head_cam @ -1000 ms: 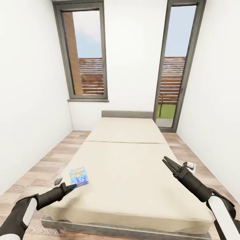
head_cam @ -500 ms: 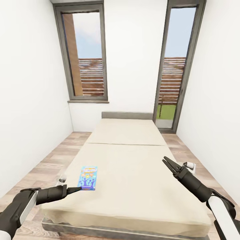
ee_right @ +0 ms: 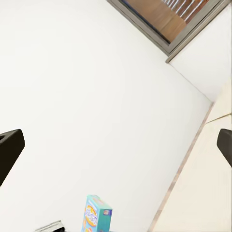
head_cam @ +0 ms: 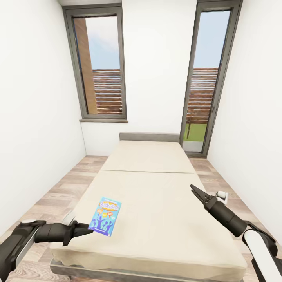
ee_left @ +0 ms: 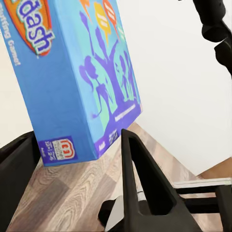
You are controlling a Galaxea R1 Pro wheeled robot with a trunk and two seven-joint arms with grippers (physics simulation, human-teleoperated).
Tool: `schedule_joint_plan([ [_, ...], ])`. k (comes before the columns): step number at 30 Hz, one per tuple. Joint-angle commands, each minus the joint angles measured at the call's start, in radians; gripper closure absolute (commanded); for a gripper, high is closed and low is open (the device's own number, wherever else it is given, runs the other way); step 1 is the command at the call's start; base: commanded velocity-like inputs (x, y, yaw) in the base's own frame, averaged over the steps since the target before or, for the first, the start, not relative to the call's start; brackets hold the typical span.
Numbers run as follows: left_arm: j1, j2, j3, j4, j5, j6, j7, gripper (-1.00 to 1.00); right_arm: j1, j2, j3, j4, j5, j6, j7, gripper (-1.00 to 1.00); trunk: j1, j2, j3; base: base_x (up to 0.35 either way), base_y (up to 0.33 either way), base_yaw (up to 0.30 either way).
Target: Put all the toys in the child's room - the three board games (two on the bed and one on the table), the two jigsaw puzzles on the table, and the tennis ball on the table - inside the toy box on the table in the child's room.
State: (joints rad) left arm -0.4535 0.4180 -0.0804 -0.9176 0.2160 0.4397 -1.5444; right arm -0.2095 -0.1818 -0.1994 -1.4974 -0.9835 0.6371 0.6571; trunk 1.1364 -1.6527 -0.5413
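Left gripper (head_cam: 83, 230): fingers spread, board game (head_cam: 105, 216) held between them.
Right gripper (head_cam: 194, 190): fingers spread, empty.
Risk: the box may be pushed along the bed (head_cam: 156, 184) if the edge is nudged.

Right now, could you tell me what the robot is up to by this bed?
The robot faces the foot of the bed. A blue board game with purple silhouettes is held up near the bed's left edge. The left gripper is gripping the box's near corner. The right gripper hovers open over the right side, empty.
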Motion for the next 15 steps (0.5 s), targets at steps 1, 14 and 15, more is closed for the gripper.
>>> schedule_joint_plan([
  [1, 0.0, 0.002, -0.005, 0.0, 0.002, -0.007, -0.005, 1.0, -0.001, 0.0, -0.001, -0.002, 0.004, 0.007, -0.009, -1.0, -0.004, 0.007, 0.002, 0.0, 0.0, 0.0],
  [14, 0.004, 0.002, 0.003, 0.007, -0.005, -0.105, -0.011, 1.0, 0.0, 0.001, 0.0, 0.004, 0.022, -0.005, -0.025, -1.0, -0.054, 0.098, 0.043, 0.0, 0.0, 0.0],
  [15, 0.004, 0.002, 0.004, 0.008, -0.004, -0.106, -0.011, 1.0, 0.0, 0.001, 0.0, 0.005, 0.022, -0.005, -0.025, -1.0, -0.058, 0.105, 0.046, 0.0, 0.0, 0.0],
])
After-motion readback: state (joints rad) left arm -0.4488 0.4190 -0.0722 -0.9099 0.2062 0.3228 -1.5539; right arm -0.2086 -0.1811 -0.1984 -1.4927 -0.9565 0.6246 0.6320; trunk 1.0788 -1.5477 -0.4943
